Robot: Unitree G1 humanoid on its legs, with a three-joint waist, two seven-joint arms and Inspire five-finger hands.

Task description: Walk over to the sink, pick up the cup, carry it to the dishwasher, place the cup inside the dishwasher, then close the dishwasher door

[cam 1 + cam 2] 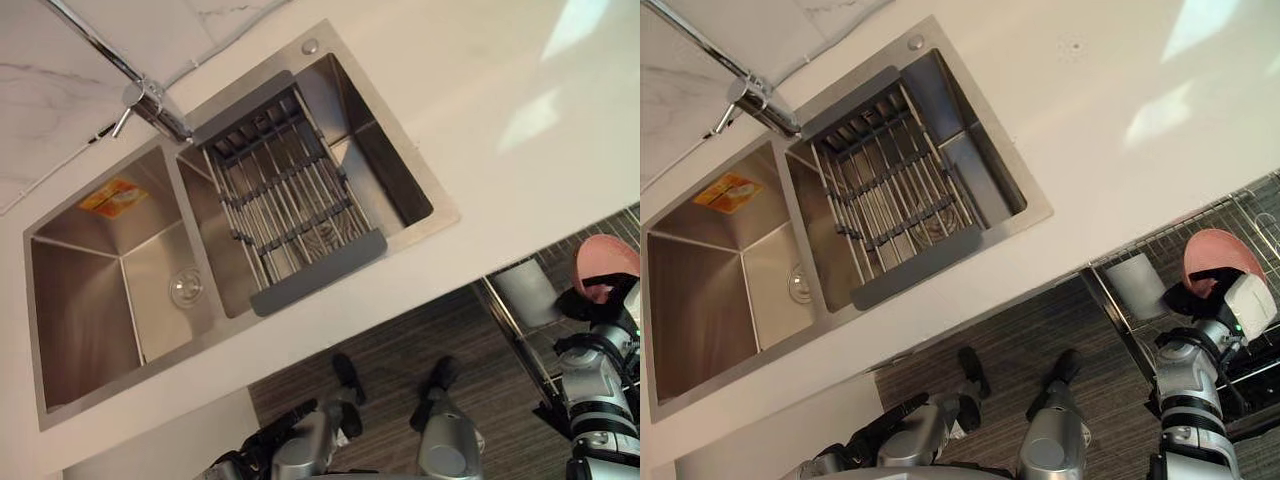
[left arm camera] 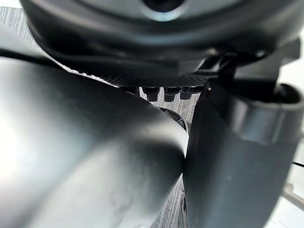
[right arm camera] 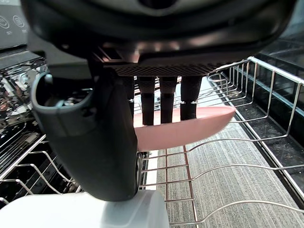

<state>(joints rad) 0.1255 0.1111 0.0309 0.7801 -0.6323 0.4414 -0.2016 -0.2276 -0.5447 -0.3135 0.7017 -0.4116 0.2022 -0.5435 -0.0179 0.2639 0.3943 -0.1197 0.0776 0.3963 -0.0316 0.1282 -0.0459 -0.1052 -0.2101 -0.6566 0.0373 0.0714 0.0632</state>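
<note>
Right wrist view: right hand (image 3: 90, 142) curled round pink dish (image 3: 199, 126), held above dishwasher rack (image 3: 273, 70) near its rim, so best lowered well inside that rim and seated on wires before loosening fingers; left hand (image 2: 228, 180) idle, finger state unreadable

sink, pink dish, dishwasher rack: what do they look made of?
Sink: brushed stainless steel by its look, with a grey satin sheen and soft reflections. Dish: likely matte plastic, though ceramic is possible; it is opaque pink with no sharp glints. Dishwasher rack: metal wire with a bright glossy finish, seemingly chromed or polished steel.
</note>
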